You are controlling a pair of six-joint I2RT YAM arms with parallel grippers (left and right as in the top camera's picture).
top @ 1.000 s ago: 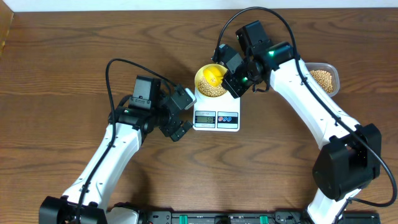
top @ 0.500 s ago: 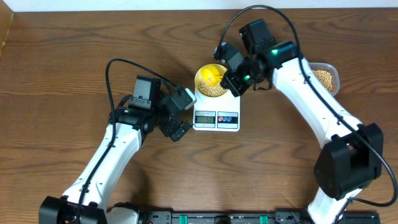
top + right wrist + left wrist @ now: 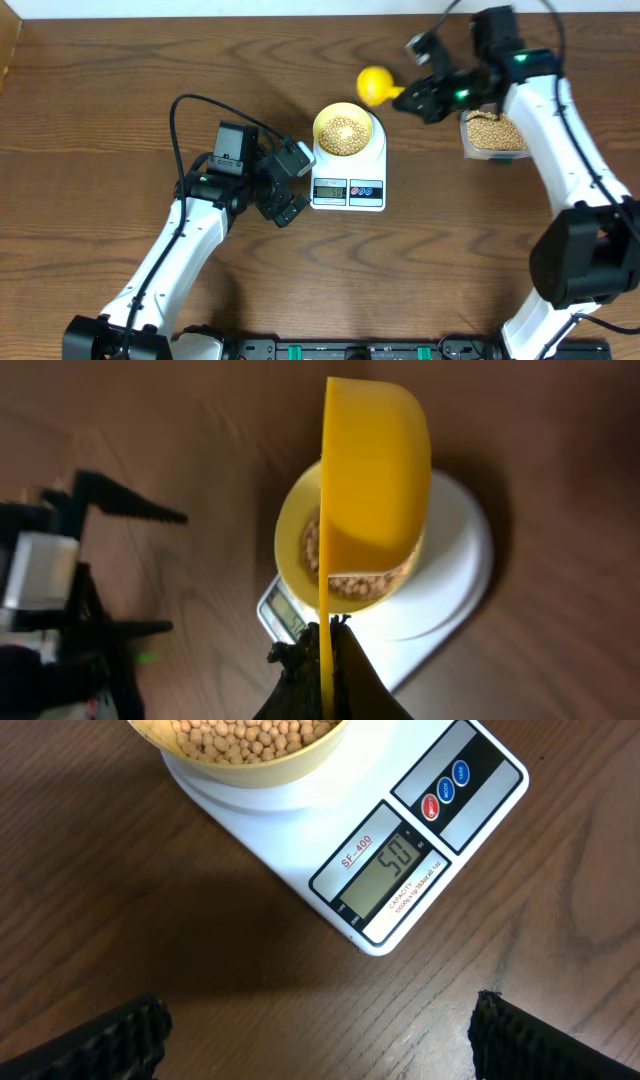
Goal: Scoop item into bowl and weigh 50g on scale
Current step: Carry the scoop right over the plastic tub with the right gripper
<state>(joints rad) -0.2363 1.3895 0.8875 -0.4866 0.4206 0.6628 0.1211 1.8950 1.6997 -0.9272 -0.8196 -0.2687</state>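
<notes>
Bowl point(image 3: 317, 131) on scale point(image 3: 348, 203), scoop point(image 3: 374, 86) just aside

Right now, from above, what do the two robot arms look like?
Both the left arm and right arm have white rounded links, black joints, looping black cables and small green lights. Each ends in a black tool; the left tool has saw-toothed fingers.

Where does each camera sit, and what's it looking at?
Overhead: above the table, looking straight down at scale, bowl, left arm, right arm.
Left wrist: low beside the scale, facing its display; tips of the open left jaws show.
Right wrist: looks along the shut right jaws holding the yellow scoop, toward the bowl.
Shared: all see scale and bowl.
</notes>
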